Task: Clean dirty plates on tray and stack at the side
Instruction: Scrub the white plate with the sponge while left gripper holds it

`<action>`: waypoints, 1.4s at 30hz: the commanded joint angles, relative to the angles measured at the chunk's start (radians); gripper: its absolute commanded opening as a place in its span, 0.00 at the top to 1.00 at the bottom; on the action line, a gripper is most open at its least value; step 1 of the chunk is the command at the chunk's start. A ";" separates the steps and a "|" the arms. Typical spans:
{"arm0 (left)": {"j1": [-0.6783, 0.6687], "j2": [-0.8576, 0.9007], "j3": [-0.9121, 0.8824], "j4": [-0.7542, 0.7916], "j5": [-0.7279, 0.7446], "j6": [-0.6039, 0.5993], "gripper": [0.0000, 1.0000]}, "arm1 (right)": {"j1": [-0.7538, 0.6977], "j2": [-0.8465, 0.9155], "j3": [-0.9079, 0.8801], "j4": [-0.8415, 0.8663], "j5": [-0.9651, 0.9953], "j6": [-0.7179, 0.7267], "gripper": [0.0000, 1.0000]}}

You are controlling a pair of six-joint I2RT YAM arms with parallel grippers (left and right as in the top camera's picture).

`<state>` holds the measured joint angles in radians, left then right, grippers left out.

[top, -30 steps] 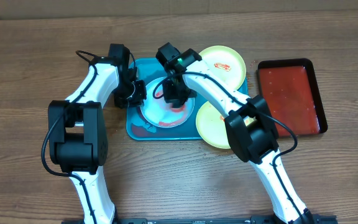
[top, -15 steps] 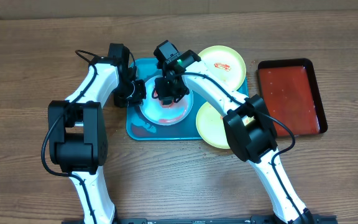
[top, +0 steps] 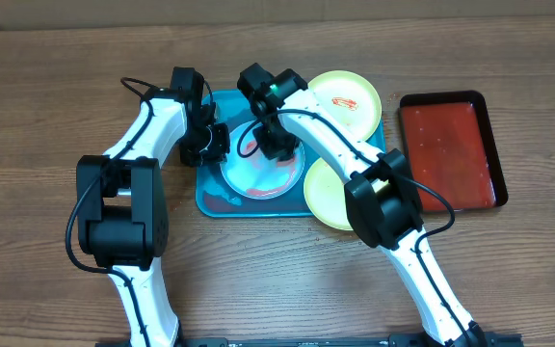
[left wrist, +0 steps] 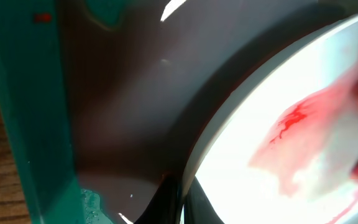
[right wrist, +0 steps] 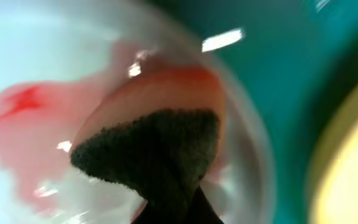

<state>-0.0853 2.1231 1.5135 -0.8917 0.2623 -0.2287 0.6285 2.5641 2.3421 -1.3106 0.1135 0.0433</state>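
Note:
The pale blue-white dirty plate (top: 258,179) lies on the turquoise tray (top: 207,199) with red sauce smeared over it. My left gripper (top: 214,143) is shut on its left rim; the rim shows pinched between the fingers in the left wrist view (left wrist: 182,200). My right gripper (top: 276,145) is shut on a dark sponge (right wrist: 160,149) pressed onto the plate's far part (right wrist: 30,62). One yellow-green plate (top: 350,94) with a red smear sits at the tray's far right corner. The other (top: 328,193) overlaps the tray's near right edge.
A smaller dark-red, black-rimmed tray (top: 451,149) lies on the wooden table to the right. A few wet patches mark the tray floor (left wrist: 123,112) left of the held plate. Both arms crowd over the tray's far half.
The right gripper with the sponge slid left across the plate, then back right. The red smear has spread and thinned. The left gripper has kept its hold on the rim.

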 commanded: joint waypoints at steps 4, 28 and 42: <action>0.010 0.015 -0.008 0.010 -0.006 0.005 0.96 | -0.004 0.027 0.014 0.072 0.029 -0.196 0.96; 0.009 0.015 -0.008 0.011 -0.007 0.005 0.96 | 0.076 0.034 0.014 0.053 -0.127 0.008 0.96; 0.009 0.015 -0.008 0.018 -0.007 0.004 0.96 | 0.085 0.034 0.013 0.227 -0.322 0.809 0.96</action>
<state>-0.0711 2.1231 1.5135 -0.8856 0.2623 -0.2256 0.6937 2.5809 2.3428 -1.1213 -0.1444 0.6647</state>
